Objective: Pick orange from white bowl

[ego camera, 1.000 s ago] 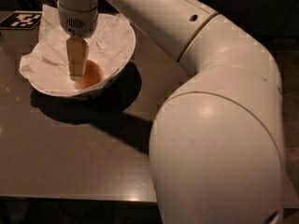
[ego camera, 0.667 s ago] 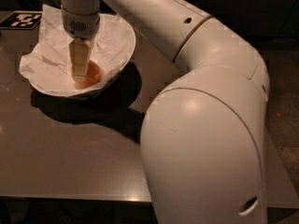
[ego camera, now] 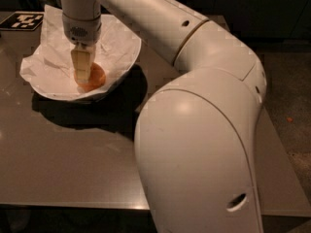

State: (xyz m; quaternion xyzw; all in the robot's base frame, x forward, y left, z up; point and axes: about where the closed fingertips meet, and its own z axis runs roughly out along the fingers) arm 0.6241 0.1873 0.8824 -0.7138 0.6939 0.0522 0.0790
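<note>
Since a second ago the bulky cream-white robot arm (ego camera: 204, 144) has swung its large rounded elbow housing a little leftward, so it uncovers more of the table's near right part, while the wrist has stayed over the bowl in nearly the same place. At the arm's end the gripper (ego camera: 81, 76) hangs straight down from a grey perforated wrist collar into the wide, shallow white bowl (ego camera: 127, 64). Its pale yellowish tip reaches down low, at the small round orange fruit (ego camera: 96, 76). That orange lies low in the bowl, slightly toward its near side, nested in the crumpled white paper liner (ego camera: 48, 62), whose pointed corners rise past the rim at the left and the back. Seen from this camera, the tip stands directly in front of the orange's left half and overlaps it, leaving only the right half of the fruit showing beside it. Whether the gripper is clamped on the orange or merely set against it cannot be told from this angle. The bowl stands at the far left of a smooth grey-brown table (ego camera: 63, 169) and casts a dark shadow toward the camera. A black-and-white square marker tag (ego camera: 22, 21) lies flat on the table's far left corner, just behind the bowl.
</note>
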